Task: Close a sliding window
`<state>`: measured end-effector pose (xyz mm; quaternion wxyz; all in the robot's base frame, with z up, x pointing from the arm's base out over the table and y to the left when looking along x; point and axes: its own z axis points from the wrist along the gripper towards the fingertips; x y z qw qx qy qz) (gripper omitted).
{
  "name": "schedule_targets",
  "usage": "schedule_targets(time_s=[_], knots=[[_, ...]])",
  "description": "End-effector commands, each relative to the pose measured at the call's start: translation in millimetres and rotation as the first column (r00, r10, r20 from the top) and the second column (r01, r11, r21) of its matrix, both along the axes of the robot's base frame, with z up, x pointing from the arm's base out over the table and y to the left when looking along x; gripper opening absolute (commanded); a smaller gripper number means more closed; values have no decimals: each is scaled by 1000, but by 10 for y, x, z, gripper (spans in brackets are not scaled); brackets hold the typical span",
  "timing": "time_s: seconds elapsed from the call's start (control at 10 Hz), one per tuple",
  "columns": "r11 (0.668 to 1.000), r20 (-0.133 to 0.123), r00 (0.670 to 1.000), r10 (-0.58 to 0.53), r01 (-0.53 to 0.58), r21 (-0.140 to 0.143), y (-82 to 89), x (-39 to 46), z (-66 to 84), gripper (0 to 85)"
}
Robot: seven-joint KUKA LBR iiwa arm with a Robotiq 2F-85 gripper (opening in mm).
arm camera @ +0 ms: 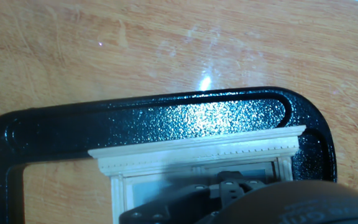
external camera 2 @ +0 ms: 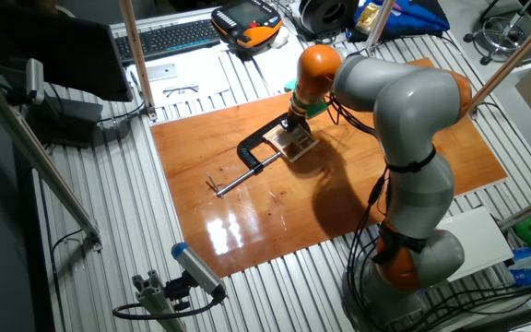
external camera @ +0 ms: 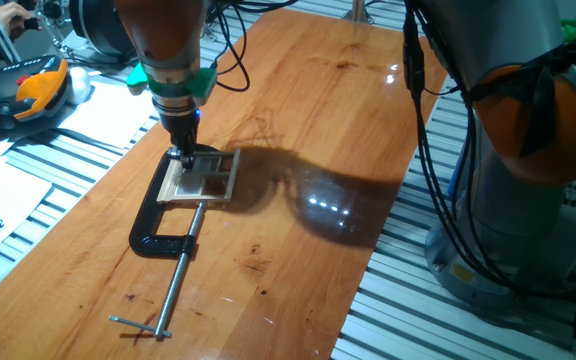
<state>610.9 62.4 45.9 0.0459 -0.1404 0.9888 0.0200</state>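
The sliding window [external camera: 201,177] is a small pale wood frame with clear panes, lying flat on the wooden table and held in a black C-clamp [external camera: 163,225]. It also shows in the other fixed view [external camera 2: 297,141] and in the hand view [arm camera: 197,158]. My gripper [external camera: 182,152] points straight down with its fingertips on the window's far edge. In the hand view the gripper body hides the fingertips and most of the panes. The fingers are shut.
The clamp's long steel screw [external camera: 178,272] with its cross handle reaches toward the table's front edge. The wooden table [external camera: 348,120] sits on a slatted metal bench. A keyboard [external camera 2: 169,37] and an orange pendant [external camera 2: 247,23] lie beyond the table.
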Motion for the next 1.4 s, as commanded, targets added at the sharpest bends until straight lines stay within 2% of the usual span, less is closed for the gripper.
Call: schedule_targets(time_s=[0.0,0.3,0.6,1.3], knots=[[1000,-8,1000,1,-1,-3,-3,-2,-4,0],[1000,-42,999,-4,4,-15,-10,-11,-1,0],[1000,-56,998,-6,5,-20,-12,-28,-5,0],[1000,-68,998,-8,6,-31,-31,-81,-7,0]])
